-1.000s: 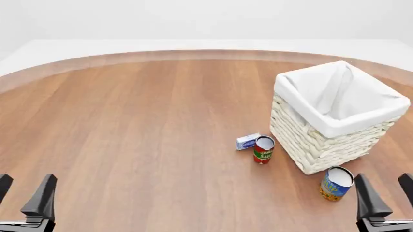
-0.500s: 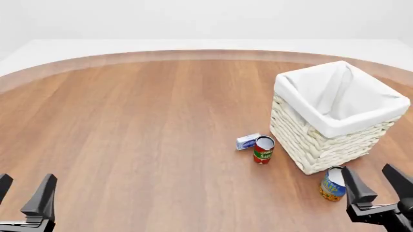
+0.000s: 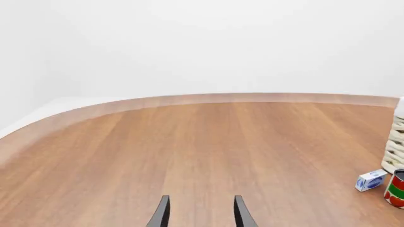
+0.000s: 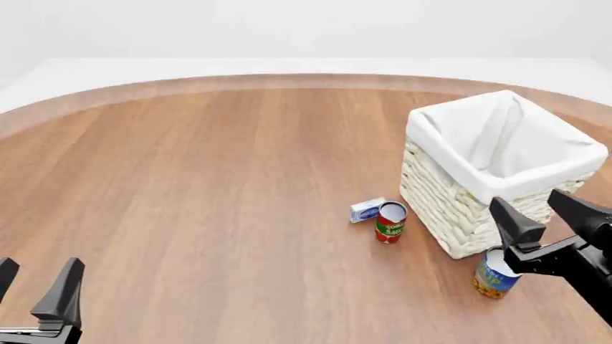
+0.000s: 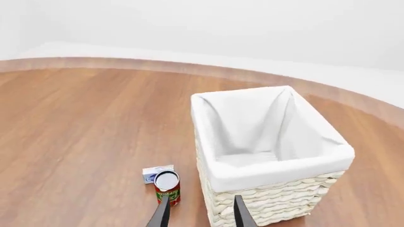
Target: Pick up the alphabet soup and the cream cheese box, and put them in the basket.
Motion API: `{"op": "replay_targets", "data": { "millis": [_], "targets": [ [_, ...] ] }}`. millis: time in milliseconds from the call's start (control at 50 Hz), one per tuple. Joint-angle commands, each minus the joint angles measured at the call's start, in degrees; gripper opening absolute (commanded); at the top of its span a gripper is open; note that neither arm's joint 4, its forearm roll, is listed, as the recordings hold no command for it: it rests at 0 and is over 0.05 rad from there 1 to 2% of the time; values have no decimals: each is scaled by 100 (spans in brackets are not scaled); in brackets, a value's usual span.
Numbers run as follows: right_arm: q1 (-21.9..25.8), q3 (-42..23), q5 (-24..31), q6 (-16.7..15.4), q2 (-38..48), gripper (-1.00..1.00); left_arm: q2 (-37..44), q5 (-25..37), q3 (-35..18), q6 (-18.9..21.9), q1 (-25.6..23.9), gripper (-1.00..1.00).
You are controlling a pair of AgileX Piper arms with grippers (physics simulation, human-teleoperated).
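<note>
Two open right jaws (image 4: 547, 209) above alphabet soup (image 4: 494, 276), beside basket (image 4: 459, 215).

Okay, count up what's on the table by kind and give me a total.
Cans: 2, the blue and yellow soup can and the red and green can
Boxes: 1, the small white and blue box
Baskets: 1, the lined wicker basket
Total: 4

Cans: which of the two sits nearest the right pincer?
The alphabet soup, blue and yellow-orange, right below the right pincer at the basket's near corner. The red can stands farther left, beside the cream cheese box.
</note>
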Motion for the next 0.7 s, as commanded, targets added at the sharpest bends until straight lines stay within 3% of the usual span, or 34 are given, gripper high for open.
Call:
{"op": "replay_targets", "data": {
  "millis": [20,240,700],
  "targets": [
    [208,-683,200,-113,532,100,0,0,0,0,0,100],
    [500,-1330,259,-52,1054,100,0,0,0,0,0,100],
    [901,-2641,436,-329,2281,100,0,0,0,0,0,100]
  ]
}}
